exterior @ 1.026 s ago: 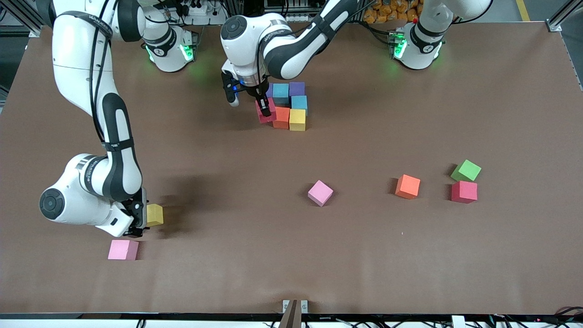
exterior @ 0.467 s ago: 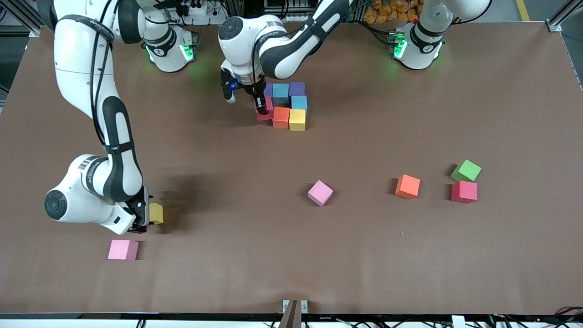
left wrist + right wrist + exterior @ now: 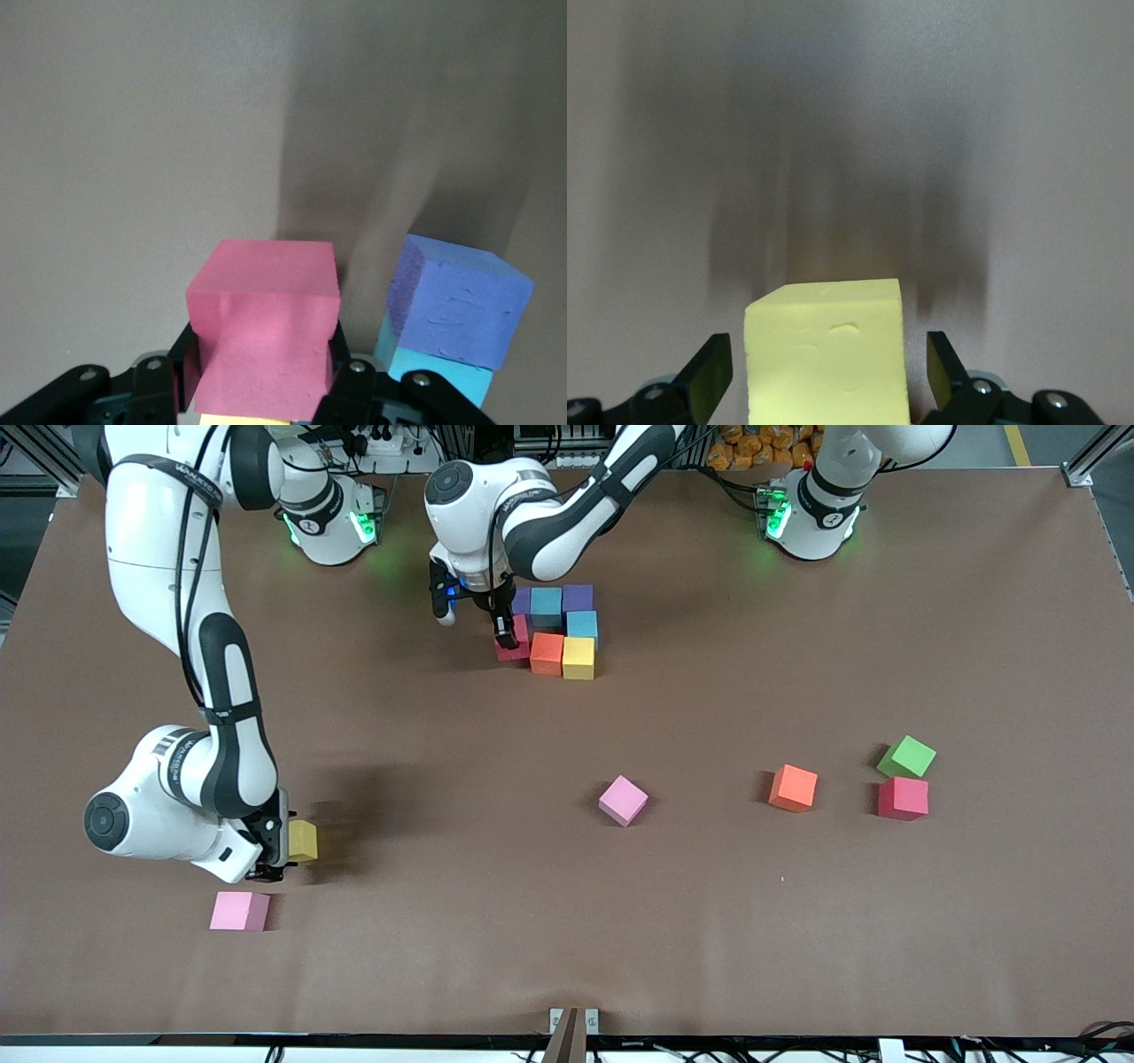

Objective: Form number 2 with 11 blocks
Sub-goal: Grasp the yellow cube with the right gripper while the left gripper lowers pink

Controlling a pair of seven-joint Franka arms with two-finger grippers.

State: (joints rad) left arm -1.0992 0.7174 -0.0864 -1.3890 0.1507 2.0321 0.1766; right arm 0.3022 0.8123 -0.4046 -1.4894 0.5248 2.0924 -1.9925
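- Six blocks (image 3: pixel 555 625) are grouped near the arm bases; a rose-red block (image 3: pixel 266 332) is set beside the orange one.
- The rose-red block is clamped by the left gripper (image 3: pixel 262 379).
- A yellow block (image 3: pixel 827 350) is straddled, untouched, by the spread right gripper (image 3: pixel 828 372), near a pink block (image 3: pixel 239 911).

The left end effector (image 3: pixel 507 631) is seen clamped on a rose-red cube (image 3: pixel 512 642), set against an orange cube (image 3: pixel 547 654) in a cluster with a yellow cube (image 3: pixel 578 658), two cyan-blue cubes (image 3: pixel 546 601) and two purple cubes (image 3: pixel 578 597). The right end effector (image 3: pixel 276 849) is placed around a second yellow cube (image 3: pixel 303 841) on the desk (image 3: pixel 567 921). Nearer the camera, a pink cube (image 3: pixel 239 911) is found.
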